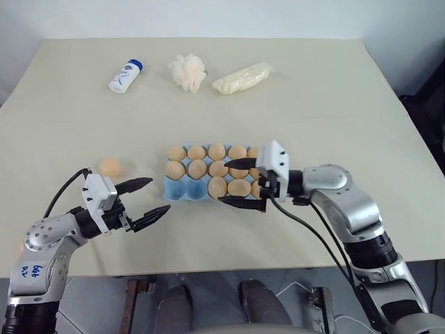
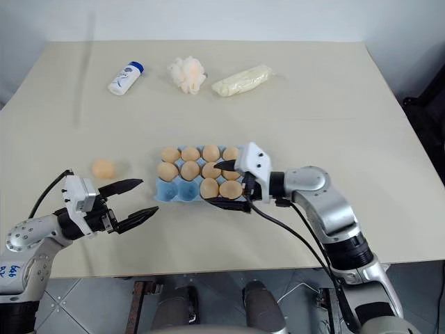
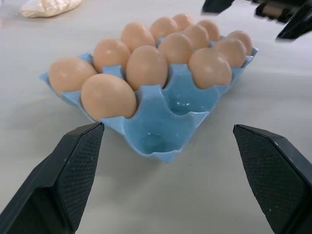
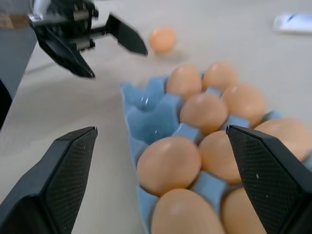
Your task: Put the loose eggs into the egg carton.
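I've got the egg carton mid-surface, nearly full, with two empty cups at its near left corner. My right hand hangs over the carton's right end, fingers spread wide, nothing between them. My left hand hovers just left of the carton, also wide apart and empty. One loose egg sits further left.

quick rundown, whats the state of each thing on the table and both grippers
egg carton: flat on the table, nearly full, two near-row cups at its left end empty
loose egg: lying on the table left of the carton, apart from it
left gripper: open, holding nothing
right gripper: open over the carton's near right part, holding nothing
bottle: lying on its side
puff: loose on the table
bag: lying flat
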`<move>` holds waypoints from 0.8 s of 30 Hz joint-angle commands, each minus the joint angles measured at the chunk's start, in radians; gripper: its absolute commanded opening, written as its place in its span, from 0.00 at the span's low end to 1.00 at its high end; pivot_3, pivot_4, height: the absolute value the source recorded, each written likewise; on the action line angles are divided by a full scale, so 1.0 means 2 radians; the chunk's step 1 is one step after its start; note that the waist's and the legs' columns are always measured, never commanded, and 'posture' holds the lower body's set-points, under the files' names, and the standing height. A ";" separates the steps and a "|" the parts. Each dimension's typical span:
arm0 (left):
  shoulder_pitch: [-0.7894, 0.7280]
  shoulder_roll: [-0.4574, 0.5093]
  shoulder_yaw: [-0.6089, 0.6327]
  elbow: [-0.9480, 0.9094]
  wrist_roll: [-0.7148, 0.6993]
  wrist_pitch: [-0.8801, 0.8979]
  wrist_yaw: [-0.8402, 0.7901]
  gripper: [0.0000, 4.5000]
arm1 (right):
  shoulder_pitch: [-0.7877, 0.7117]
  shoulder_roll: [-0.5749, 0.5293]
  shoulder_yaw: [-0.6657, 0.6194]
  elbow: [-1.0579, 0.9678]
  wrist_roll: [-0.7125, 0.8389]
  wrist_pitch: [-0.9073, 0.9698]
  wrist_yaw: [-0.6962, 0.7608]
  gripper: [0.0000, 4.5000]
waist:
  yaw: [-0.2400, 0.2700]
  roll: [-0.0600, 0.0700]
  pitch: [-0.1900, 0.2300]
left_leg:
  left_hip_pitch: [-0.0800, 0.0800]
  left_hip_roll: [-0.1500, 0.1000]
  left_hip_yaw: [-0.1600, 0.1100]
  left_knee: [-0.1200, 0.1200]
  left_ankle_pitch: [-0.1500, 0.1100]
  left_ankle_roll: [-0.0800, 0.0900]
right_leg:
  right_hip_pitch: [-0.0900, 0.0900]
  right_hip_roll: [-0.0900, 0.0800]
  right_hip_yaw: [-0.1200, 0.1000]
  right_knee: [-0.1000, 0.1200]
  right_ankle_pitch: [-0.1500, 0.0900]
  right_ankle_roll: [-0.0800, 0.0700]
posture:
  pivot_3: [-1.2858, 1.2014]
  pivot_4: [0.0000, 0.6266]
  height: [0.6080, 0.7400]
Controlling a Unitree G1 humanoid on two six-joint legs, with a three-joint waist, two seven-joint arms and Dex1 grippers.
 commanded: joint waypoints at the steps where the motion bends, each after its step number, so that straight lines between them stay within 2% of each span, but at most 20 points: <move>1: 0.021 0.001 0.037 -0.024 -0.018 0.000 0.009 1.00 | 0.036 -0.024 -0.037 0.000 0.014 -0.071 0.042 0.99 | 0.000 0.000 0.000 | 0.000 0.000 0.000 0.000 0.000 0.000 | 0.000 0.000 0.000 0.000 0.000 0.000 | 0.52 0.24 1.00; 7: 0.089 -0.009 0.136 -0.043 -0.035 -0.005 0.039 1.00 | 0.087 -0.036 -0.059 0.031 0.023 -0.147 0.084 0.99 | -0.006 -0.001 0.000 | 0.000 0.000 0.000 -0.001 0.000 0.000 | 0.000 0.000 0.000 -0.001 0.000 0.000 | 0.52 0.24 1.00; 10: 0.167 -0.034 0.246 -0.082 -0.086 0.013 0.064 1.00 | 0.108 -0.023 -0.062 0.027 0.037 -0.163 0.082 0.99 | -0.011 -0.002 0.001 | 0.000 0.001 0.000 0.000 0.000 0.000 | 0.001 0.000 0.000 -0.001 0.000 0.000 | 0.52 0.24 1.00; 13: 0.228 -0.048 0.321 -0.088 -0.116 0.014 0.060 1.00 | 0.125 -0.012 -0.060 0.025 0.045 -0.186 0.091 0.99 | -0.009 -0.003 0.001 | 0.001 0.000 0.000 -0.001 0.000 0.000 | 0.002 0.000 0.000 -0.003 0.000 0.000 | 0.52 0.24 1.00; 17: 0.278 -0.056 0.382 -0.041 -0.114 -0.001 0.047 1.00 | 0.127 -0.012 -0.048 0.031 0.039 -0.200 0.104 0.99 | -0.003 -0.004 0.001 | 0.001 0.000 0.000 -0.001 0.000 0.000 | 0.003 0.000 -0.001 -0.004 0.000 0.000 | 0.52 0.24 1.00; 20: 0.286 -0.065 0.417 -0.014 -0.120 -0.006 0.066 1.00 | 0.123 -0.009 -0.041 0.034 0.036 -0.211 0.108 0.99 | -0.001 -0.005 0.002 | 0.001 -0.001 0.000 0.000 0.000 0.001 | 0.004 0.000 0.000 -0.005 0.000 -0.001 | 0.52 0.24 1.00; 24: 0.306 -0.088 0.425 0.005 -0.118 -0.010 0.064 1.00 | 0.118 -0.006 -0.035 0.033 0.037 -0.217 0.107 0.99 | -0.001 -0.006 0.001 | 0.001 -0.001 0.000 0.000 0.000 0.001 | 0.004 0.000 -0.001 -0.005 0.000 -0.001 | 0.52 0.24 1.00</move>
